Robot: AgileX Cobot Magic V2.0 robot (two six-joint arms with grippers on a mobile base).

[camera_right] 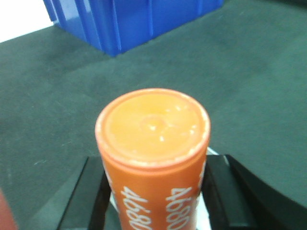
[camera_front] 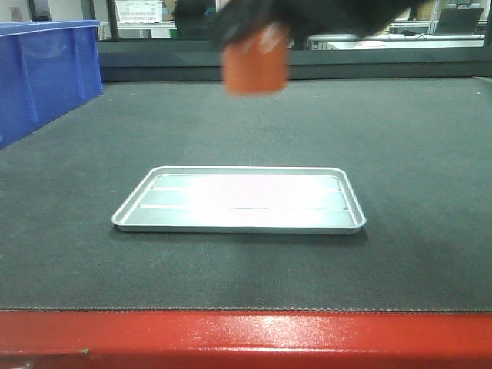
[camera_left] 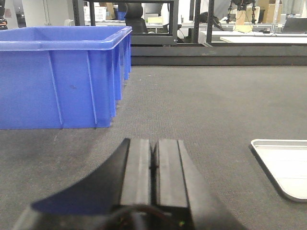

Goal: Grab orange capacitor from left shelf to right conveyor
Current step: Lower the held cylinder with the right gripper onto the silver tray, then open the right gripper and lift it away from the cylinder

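orange cylinder [camera_front: 255, 68] held in the air, pinched by the right gripper [camera_right: 156, 206] — a black finger [camera_right: 91, 191] pressed to each flank, jaws narrowed to its width. in the right wrist view, flat round top turned toward the lens, white "4680" printed down the side, twice in sight. in the front view, blurred and hanging high in the middle, lower end clear of the belt [camera_front: 415, 154], upper part lost in the dark blur of the gripper. whether directly over the tray or beyond its far edge, cannot tell.

below it, nearer the front edge: a shallow metal tray [camera_front: 238, 201], lying flat around the middle of the belt, long side parallel to the front edge, shiny, with faint ribs running lengthwise. cylinder touching neither tray nor belt.

dark grey textured belt spreading to every side, finished along the front by a glossy red edge [camera_front: 246, 338].

blue bin [camera_front: 46, 77] standing on the belt toward the far left corner, well apart from the tray, open at the top, inside hidden.

left gripper [camera_left: 153, 163] low over the belt on the left side — jaws pressed flat together, pad against pad. bin ahead on its left, left end of the tray ahead on its right.

beyond the far edge, a dark rail, then benches and racks too blurred to name further.
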